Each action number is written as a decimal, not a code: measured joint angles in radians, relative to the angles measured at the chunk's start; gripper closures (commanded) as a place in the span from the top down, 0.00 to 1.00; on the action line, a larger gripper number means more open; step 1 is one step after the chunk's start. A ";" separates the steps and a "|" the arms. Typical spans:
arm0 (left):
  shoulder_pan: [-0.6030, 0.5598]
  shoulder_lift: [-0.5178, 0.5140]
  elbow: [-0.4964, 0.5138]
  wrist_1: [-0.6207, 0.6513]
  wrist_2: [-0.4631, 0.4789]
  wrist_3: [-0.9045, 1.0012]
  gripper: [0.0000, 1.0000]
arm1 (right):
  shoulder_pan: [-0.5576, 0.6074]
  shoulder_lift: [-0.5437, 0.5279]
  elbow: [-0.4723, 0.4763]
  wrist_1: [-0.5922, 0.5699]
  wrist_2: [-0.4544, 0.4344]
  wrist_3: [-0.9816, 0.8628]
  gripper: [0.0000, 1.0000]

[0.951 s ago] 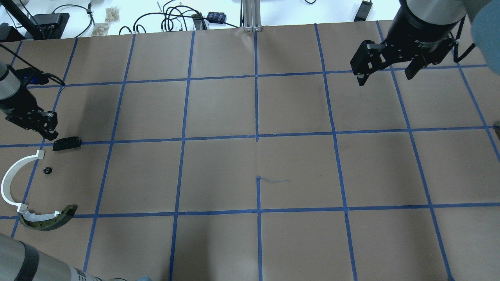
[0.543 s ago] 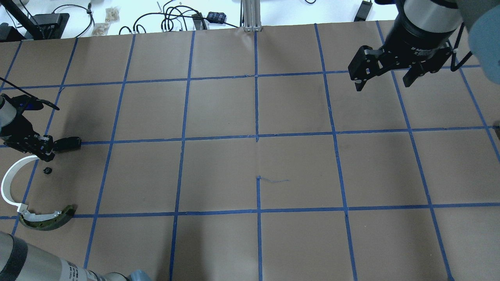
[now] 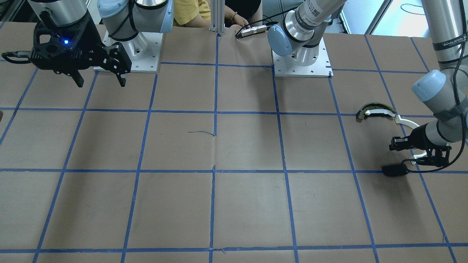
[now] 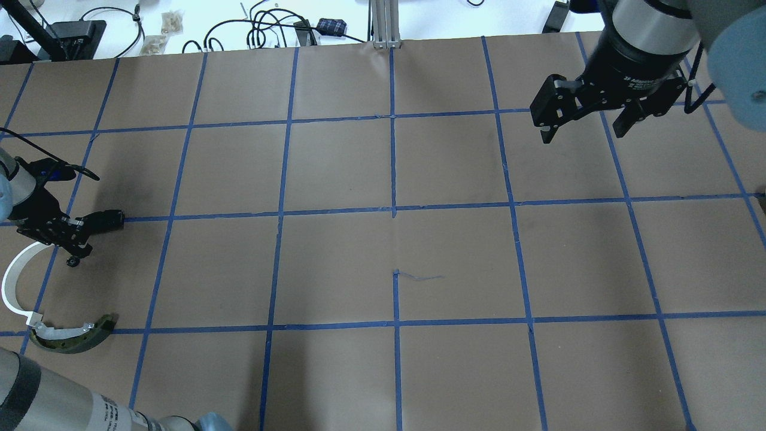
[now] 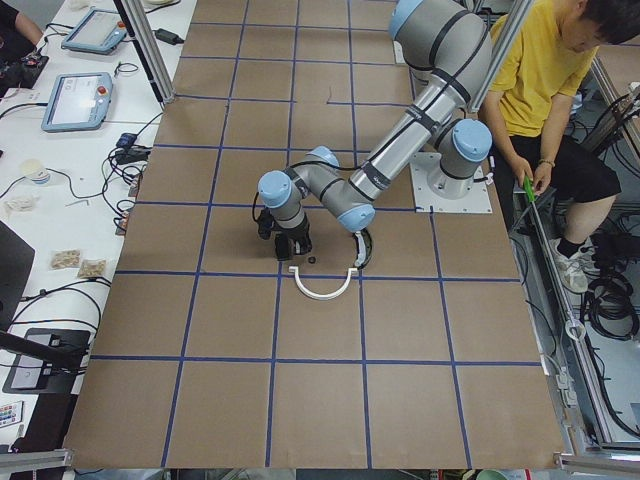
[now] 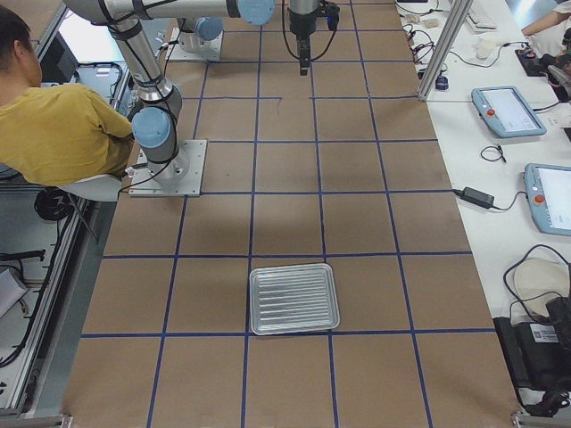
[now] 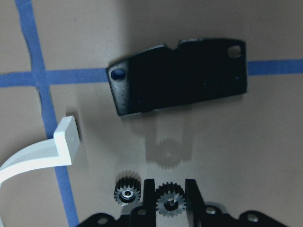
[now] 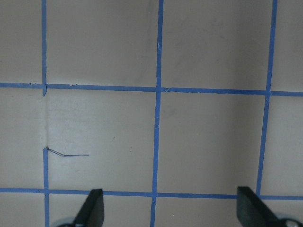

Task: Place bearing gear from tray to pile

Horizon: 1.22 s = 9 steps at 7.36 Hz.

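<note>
At the worktop's [image 4: 335, 263] left end, left gripper [image 7: 170, 185] is clamped on 1 bearing gear [image 7: 170, 204], with fingers at 9 and 3 o'clock of its toothed rim. A 2nd gear [image 7: 126, 191] lies just beside it at 9 o'clock. Black plate [image 7: 180, 75] sits at 12 o'clock and white arc strip [image 7: 35, 158] ends at 10 o'clock. Both belong to the pile [image 4: 5, 281], with the olive-and-black curved piece [image 4: 69, 342]. Right gripper [image 4: 581, 134] hangs well apart, jaws spread wide, holding nothing.
</note>
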 measured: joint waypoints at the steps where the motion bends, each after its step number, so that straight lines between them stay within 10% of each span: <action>1: 0.012 -0.002 -0.001 -0.001 0.004 0.000 0.06 | 0.000 0.000 0.000 -0.001 0.000 0.000 1.00; 2: 0.021 -0.003 -0.001 0.000 0.009 -0.002 0.26 | 0.000 0.000 0.000 -0.003 0.000 0.000 1.00; 3: 0.025 -0.004 -0.002 0.000 0.011 -0.003 0.87 | 0.000 0.000 0.000 -0.004 0.000 0.000 1.00; 4: 0.026 -0.004 -0.002 0.000 0.012 -0.004 1.00 | 0.000 0.000 0.001 -0.004 0.001 0.000 1.00; 9: 0.019 0.011 0.002 -0.024 0.015 -0.009 1.00 | 0.000 0.002 0.003 -0.006 0.000 0.000 1.00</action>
